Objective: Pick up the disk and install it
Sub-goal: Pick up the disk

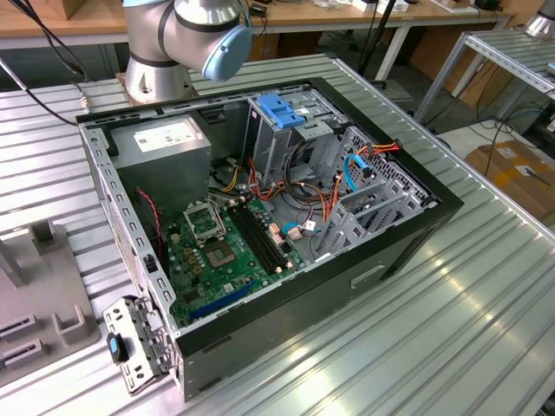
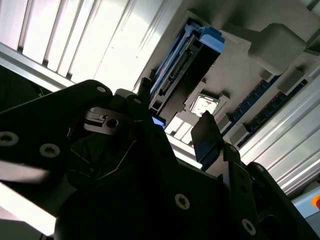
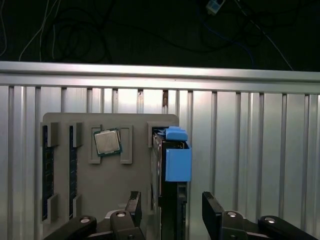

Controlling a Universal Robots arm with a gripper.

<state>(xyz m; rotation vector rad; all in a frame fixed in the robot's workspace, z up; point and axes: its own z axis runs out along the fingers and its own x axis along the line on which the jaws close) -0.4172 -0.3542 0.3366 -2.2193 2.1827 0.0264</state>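
Note:
The disk (image 3: 177, 162) stands on edge in a slot of a grey holder plate (image 3: 135, 185); its blue plastic rail faces the camera in the first wrist view. In the second wrist view the disk (image 2: 187, 65) shows its dark connector edge between blue rails. My gripper (image 3: 172, 207) is open, with one black finger on each side of the disk and a gap between each finger and it. In the second wrist view the gripper (image 2: 175, 115) hangs close in front of the disk's end, holding nothing.
The holder plate also carries a processor chip (image 3: 107, 142) and memory sticks (image 3: 46, 170). An open computer case (image 1: 286, 199) lies on the ribbed metal table, with a drive cage and blue latch (image 1: 282, 108), a power-supply box (image 1: 165, 143) and a motherboard (image 1: 225, 256).

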